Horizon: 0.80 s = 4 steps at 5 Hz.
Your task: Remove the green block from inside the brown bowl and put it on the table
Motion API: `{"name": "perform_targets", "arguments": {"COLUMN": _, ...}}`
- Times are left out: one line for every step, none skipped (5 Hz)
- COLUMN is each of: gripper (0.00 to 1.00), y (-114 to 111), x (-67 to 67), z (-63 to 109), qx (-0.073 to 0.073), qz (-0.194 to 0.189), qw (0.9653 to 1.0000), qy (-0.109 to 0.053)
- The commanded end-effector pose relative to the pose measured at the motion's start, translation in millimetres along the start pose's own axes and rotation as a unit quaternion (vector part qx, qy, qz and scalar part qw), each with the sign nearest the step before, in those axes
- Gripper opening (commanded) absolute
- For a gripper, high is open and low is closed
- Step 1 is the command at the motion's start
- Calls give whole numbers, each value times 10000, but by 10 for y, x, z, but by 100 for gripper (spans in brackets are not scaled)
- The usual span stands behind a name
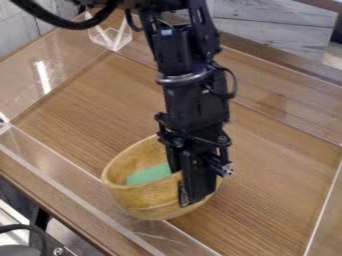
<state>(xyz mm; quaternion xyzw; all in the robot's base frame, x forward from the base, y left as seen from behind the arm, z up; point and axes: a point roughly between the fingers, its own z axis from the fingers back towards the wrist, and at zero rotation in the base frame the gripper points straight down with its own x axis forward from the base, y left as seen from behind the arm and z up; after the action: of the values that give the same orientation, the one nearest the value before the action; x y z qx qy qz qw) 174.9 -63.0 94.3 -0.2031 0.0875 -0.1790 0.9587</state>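
Note:
The brown bowl [134, 196] sits near the front edge of the table [94, 110]. The green block [151, 175] lies flat inside it, with its right end hidden behind the fingers. My gripper [197, 196] points steeply down at the bowl's right side and is shut. Its dark fingers [189, 180] reach past the rim right beside the block. Whether they pinch the block or the rim cannot be told from this view.
Clear plastic walls [60, 185] run along the table's front and left edges, close to the bowl. A small clear plastic piece [111, 36] stands at the back left. Bare wood stretches left of and behind the bowl.

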Motion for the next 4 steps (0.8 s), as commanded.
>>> {"name": "perform_targets", "arguments": {"gripper": 0, "y": 20, "x": 28, "z": 53, "qx": 20, "qz": 0, "qw": 9998, "qy": -200}}
{"name": "perform_targets", "arguments": {"gripper": 0, "y": 37, "x": 19, "z": 26, "qx": 3, "qz": 14, "qw": 9998, "qy": -215}}
{"name": "perform_targets", "arguments": {"gripper": 0, "y": 51, "x": 4, "z": -5, "qx": -13, "qz": 29, "qw": 9997, "qy": -230}}
{"name": "perform_targets", "arguments": {"gripper": 0, "y": 64, "x": 0, "z": -34, "qx": -32, "qz": 49, "qw": 9997, "qy": -243}}
